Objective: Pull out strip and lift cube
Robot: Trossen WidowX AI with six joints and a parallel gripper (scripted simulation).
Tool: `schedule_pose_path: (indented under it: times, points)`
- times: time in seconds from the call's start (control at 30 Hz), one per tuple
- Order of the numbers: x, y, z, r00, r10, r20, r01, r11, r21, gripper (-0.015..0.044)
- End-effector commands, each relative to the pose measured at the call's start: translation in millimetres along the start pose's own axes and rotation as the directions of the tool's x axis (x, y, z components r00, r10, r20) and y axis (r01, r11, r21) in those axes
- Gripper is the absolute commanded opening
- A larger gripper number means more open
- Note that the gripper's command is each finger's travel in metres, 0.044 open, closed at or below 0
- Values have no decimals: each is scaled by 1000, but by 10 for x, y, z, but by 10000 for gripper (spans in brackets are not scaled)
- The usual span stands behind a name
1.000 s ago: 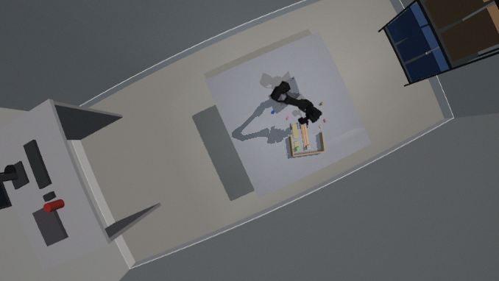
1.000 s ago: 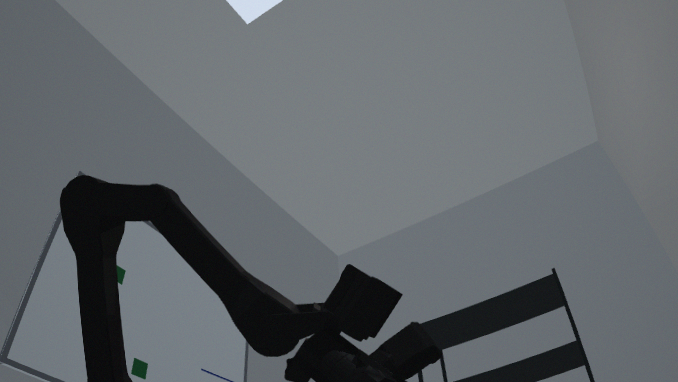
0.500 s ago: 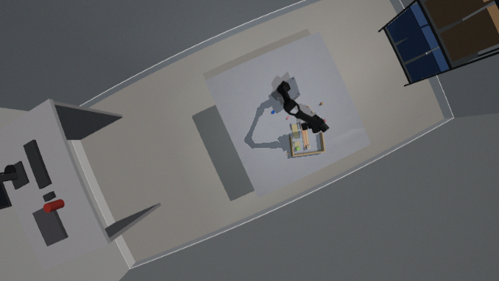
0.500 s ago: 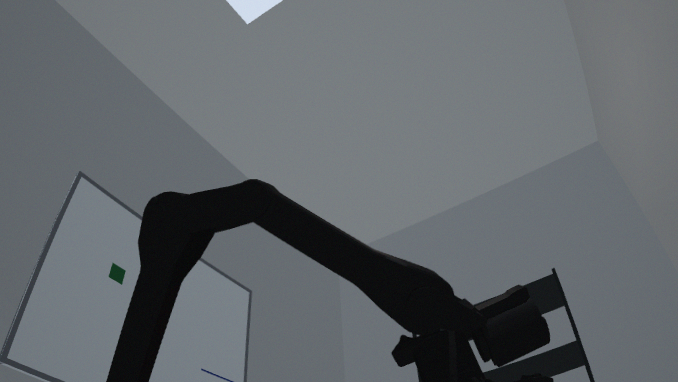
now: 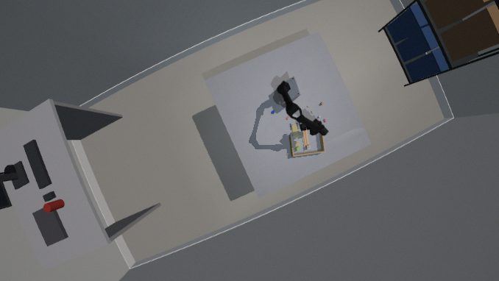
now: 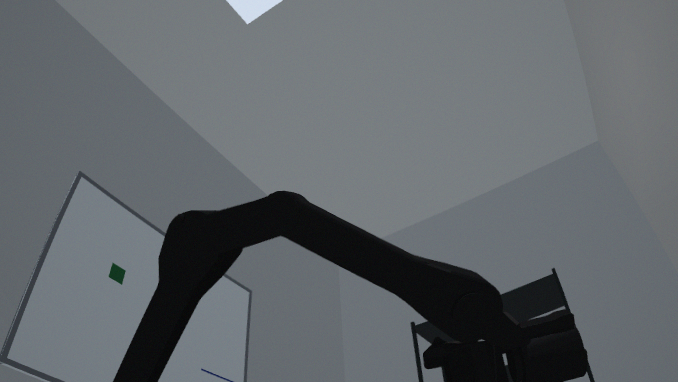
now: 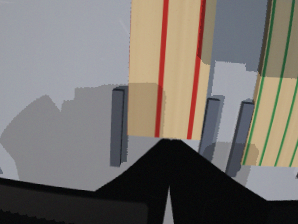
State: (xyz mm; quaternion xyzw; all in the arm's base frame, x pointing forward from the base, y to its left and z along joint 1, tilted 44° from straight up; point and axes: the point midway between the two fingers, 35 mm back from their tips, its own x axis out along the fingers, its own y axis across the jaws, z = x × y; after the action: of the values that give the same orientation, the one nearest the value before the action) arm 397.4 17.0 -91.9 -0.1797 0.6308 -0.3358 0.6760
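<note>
The red-lined strip (image 5: 305, 137) (image 7: 145, 60) lies flat, its near end low in the wrist view. A small pale cube (image 5: 308, 147) sits at its far end, too small to read; it is outside the wrist view. A green-lined piece (image 5: 294, 129) (image 7: 270, 120) lies beside it. Beyond that, a green cube (image 5: 297, 148) sits at the far end of that row. My gripper (image 7: 169, 148) is shut, its fingertips together at the middle of the red-lined strip's near end, with nothing seen between them. The strip's side edges stand outside the fingers.
Low grey rails (image 7: 117, 127) (image 7: 210, 125) (image 7: 242, 135) stand along both sides of the red-lined strip and beside the green-lined one. A wooden wall (image 5: 309, 154) bounds the far side. Small loose bits, among them a blue one (image 5: 273, 112) and a red one (image 5: 324, 121), lie nearer the arm base.
</note>
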Motion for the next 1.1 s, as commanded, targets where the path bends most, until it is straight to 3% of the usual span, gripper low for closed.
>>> schedule_pose_path:
  times: [0.0, 1.07]
  points:
    - [75, -7, -14, 1000, -2, -7, 2, 1000, -1, 0]
    - [604, -5, 7, 1000, -5, -7, 5, 1000, -1, 0]
